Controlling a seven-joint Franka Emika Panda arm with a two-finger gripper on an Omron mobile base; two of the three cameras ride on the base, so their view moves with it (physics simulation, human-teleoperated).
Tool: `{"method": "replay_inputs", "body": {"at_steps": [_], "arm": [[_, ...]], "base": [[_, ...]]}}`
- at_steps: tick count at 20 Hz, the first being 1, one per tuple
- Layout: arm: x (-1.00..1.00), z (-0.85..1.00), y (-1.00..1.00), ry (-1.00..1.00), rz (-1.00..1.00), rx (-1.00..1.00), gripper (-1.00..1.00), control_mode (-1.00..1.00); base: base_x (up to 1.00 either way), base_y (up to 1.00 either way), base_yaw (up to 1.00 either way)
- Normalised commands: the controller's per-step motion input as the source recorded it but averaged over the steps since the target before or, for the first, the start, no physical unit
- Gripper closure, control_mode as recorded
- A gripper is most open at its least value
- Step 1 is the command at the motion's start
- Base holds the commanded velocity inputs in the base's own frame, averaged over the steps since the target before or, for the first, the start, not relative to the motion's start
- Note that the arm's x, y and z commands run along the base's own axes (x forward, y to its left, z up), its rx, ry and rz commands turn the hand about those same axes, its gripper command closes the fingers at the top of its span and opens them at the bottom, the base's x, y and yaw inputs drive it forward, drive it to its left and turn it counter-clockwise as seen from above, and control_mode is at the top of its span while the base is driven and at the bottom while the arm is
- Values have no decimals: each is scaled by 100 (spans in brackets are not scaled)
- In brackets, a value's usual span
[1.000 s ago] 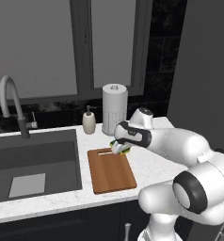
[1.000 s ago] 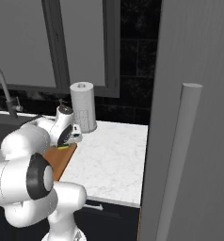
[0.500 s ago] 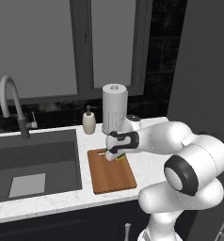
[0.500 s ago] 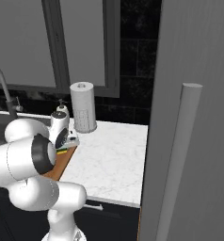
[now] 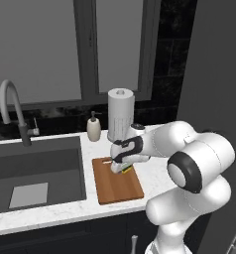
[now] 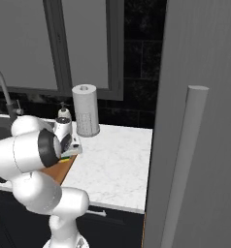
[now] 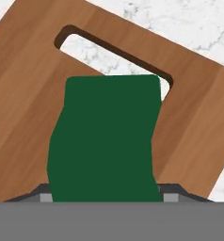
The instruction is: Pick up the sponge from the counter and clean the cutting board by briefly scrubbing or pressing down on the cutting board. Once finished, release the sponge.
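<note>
Pickup is done — the pincer (image 5: 121, 168) grips the sponge (image 7: 107, 141) and holds it low over the slot-handle end of the cutting board (image 5: 119, 184) on the table (image 5: 55, 213). By my read, scrubbing and release remain.

The cutting board (image 5: 119, 185) is a warm mid-brown wood, and through its slot the pale stone shows. On it the sponge (image 7: 104, 146) has a deep, flat green top with a thin band of yellow under it. The bench (image 6: 112, 167) around the board is white with faint grey marbling. Left of the board the sink (image 5: 35, 168) is dark grey, with a pale grey rectangle (image 5: 28, 195) lying in it. Behind the board stand a white paper towel roll (image 5: 121, 114) and a cream soap bottle (image 5: 93, 127), against a glossy black backsplash (image 5: 164, 106). The end effector (image 5: 121, 166) is white with a black band.
</note>
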Motion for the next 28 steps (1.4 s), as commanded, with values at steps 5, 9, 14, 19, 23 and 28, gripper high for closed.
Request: {"method": "replay_inputs", "body": {"at_steps": [5, 9, 14, 19, 23, 28], "arm": [[-26, -42, 10, 18, 1, -3, 100, -100], [-70, -34, 17, 9, 7, -5, 100, -100], [-100, -17, 15, 1, 9, -3, 100, -100], [-100, -21, 11, 0, 11, -3, 100, -100], [-94, -16, 23, 2, 16, -4, 100, -100], [-32, -5, 25, 14, 13, -1, 100, -100]], "base": [[0, 0, 0], [0, 0, 0], [0, 0, 0], [0, 0, 0], [0, 0, 0], [0, 0, 0]]}}
